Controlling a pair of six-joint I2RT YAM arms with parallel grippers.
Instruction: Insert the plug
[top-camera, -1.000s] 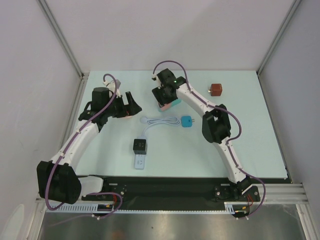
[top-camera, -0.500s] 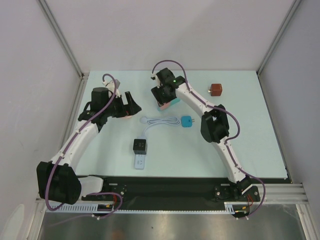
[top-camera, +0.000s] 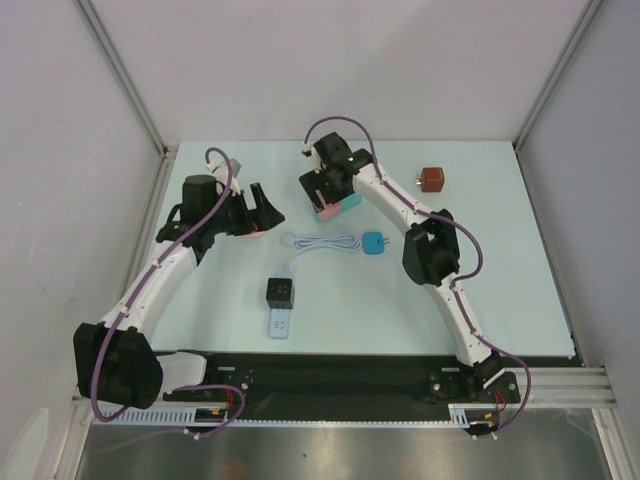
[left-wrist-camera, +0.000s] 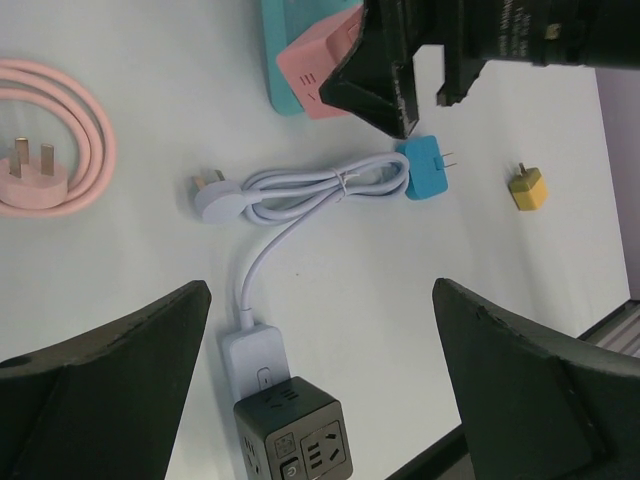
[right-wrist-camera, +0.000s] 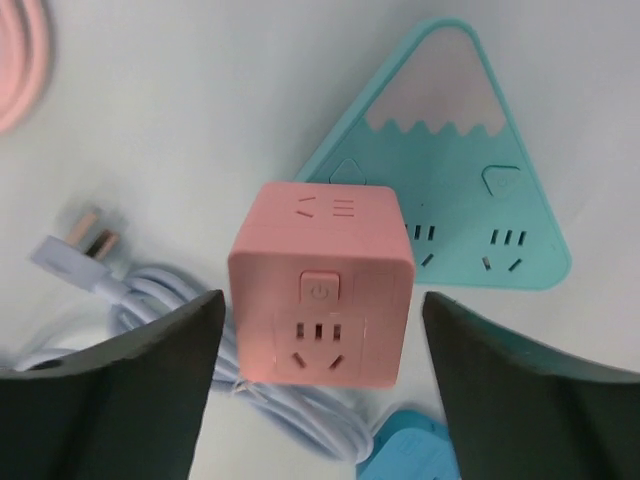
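A pink cube socket (right-wrist-camera: 320, 300) stands on a corner of a teal triangular power strip (right-wrist-camera: 450, 200). My right gripper (right-wrist-camera: 320, 400) is open with a finger on either side of the cube, just above it, and holds nothing. It is at the back centre in the top view (top-camera: 325, 198). A white three-pin plug (left-wrist-camera: 215, 195) on a coiled white cable (left-wrist-camera: 320, 185) lies on the table. The cable leads to a white strip (left-wrist-camera: 255, 355) carrying a black cube socket (left-wrist-camera: 295, 440). My left gripper (left-wrist-camera: 320, 400) is open and empty above a pink cable, at the back left in the top view (top-camera: 258, 210).
A blue adapter (left-wrist-camera: 428, 168) lies at the right end of the coil. A yellow adapter (left-wrist-camera: 527, 187) is further right. A pink cable with its plug (left-wrist-camera: 30, 165) lies at the left. A red-brown adapter (top-camera: 432, 179) sits at the back right.
My right gripper has risen slightly and opened wider over the pink cube. The left arm has not moved.
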